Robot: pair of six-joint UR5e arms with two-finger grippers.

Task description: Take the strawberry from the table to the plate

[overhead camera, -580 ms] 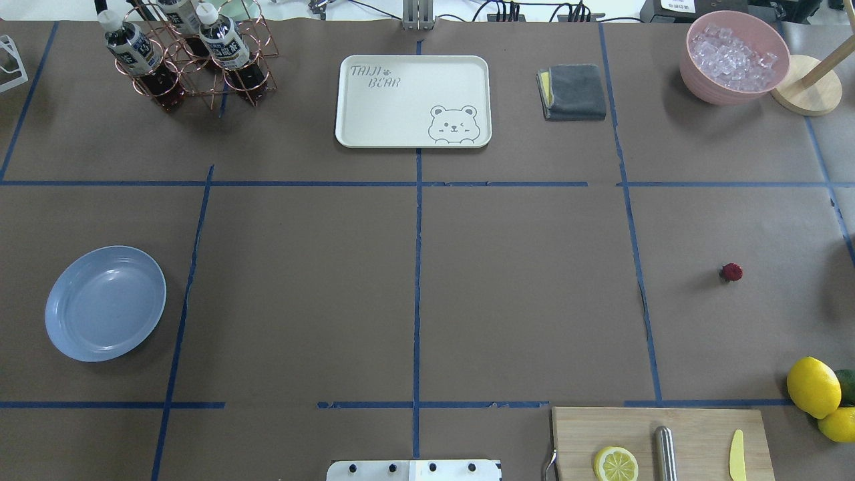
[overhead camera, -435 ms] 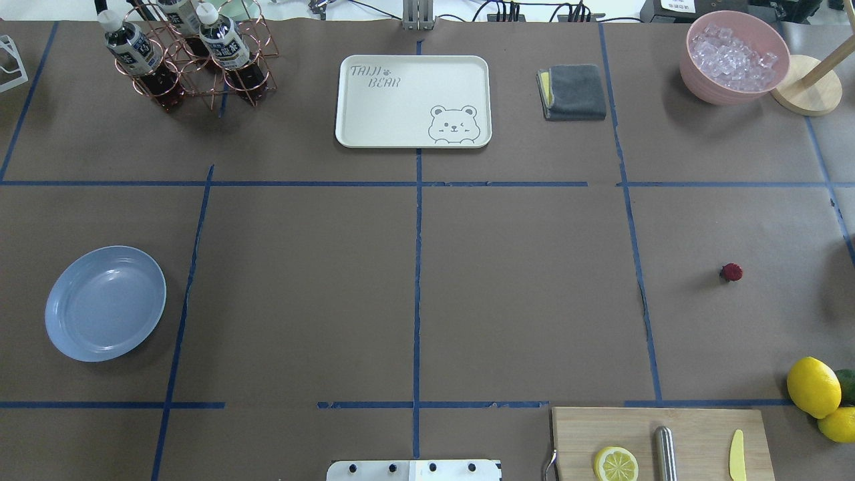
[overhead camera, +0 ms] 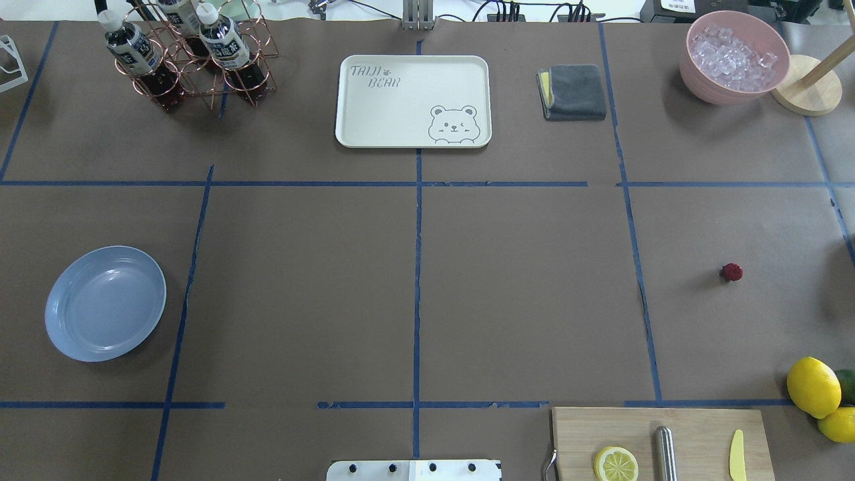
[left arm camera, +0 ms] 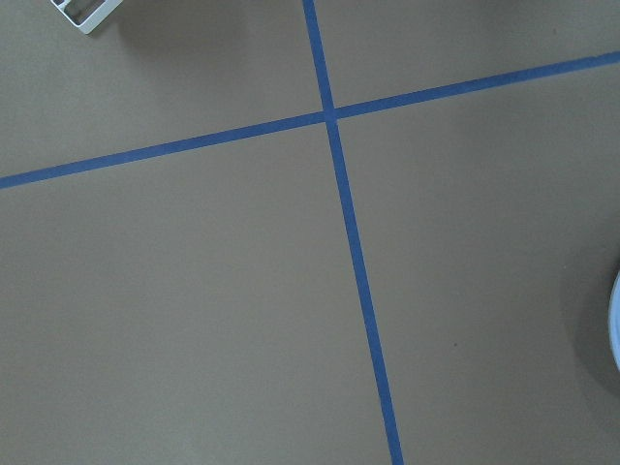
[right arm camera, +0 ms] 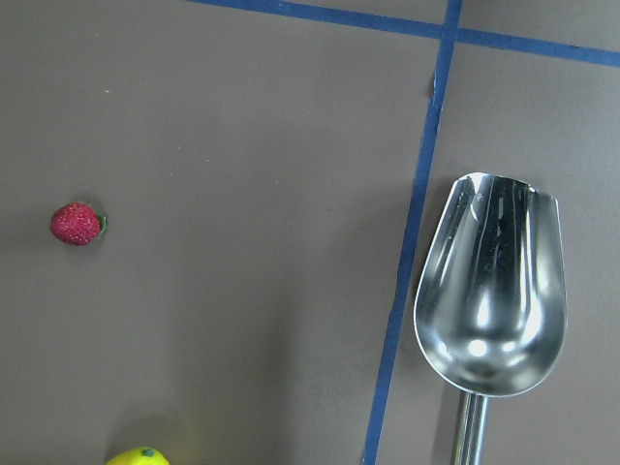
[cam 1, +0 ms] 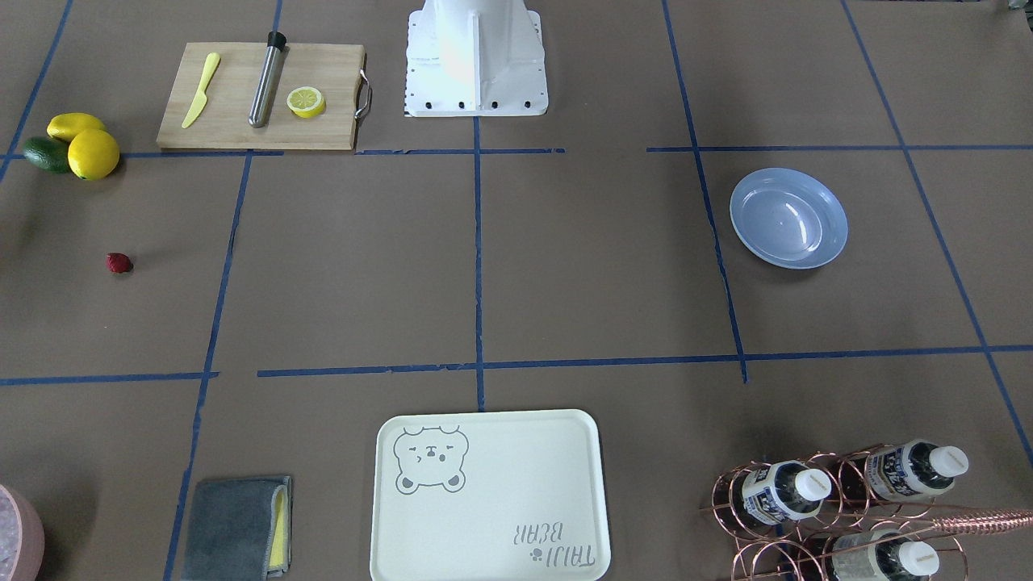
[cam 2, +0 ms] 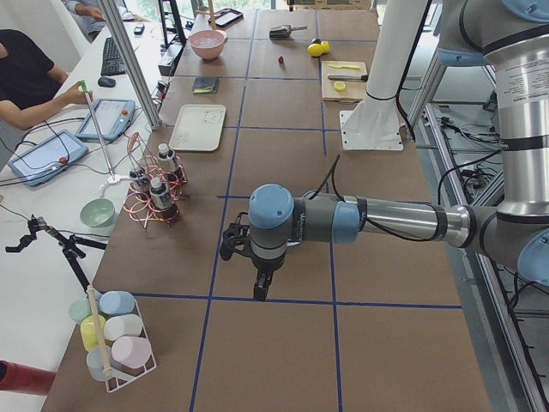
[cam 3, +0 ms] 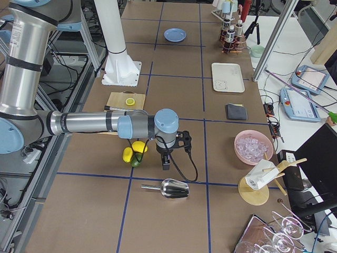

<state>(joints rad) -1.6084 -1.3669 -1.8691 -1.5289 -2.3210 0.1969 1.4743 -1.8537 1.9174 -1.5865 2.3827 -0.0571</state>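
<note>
The strawberry point(overhead camera: 732, 272) is a small dark-red berry lying alone on the brown paper table point(overhead camera: 521, 287), right of centre; it also shows in the front view point(cam 1: 119, 263) and at the left of the right wrist view point(right arm camera: 77, 224). The light blue plate point(overhead camera: 105, 303) stands with nothing in it on the far left. My right gripper point(cam 3: 166, 163) hangs over the table's right end near the lemons. My left gripper point(cam 2: 262, 287) hangs over the left end. Both show only in the side views, so I cannot tell whether they are open or shut.
A wooden cutting board point(overhead camera: 661, 441) with a lemon slice, a metal rod and a yellow knife lies at the near right edge. Lemons point(overhead camera: 813, 386) sit beside it, a metal scoop point(right arm camera: 489, 281) further right. Cream tray point(overhead camera: 413, 100), grey cloth point(overhead camera: 574, 91), ice bowl point(overhead camera: 733, 57) and bottle rack point(overhead camera: 194, 57) line the far side.
</note>
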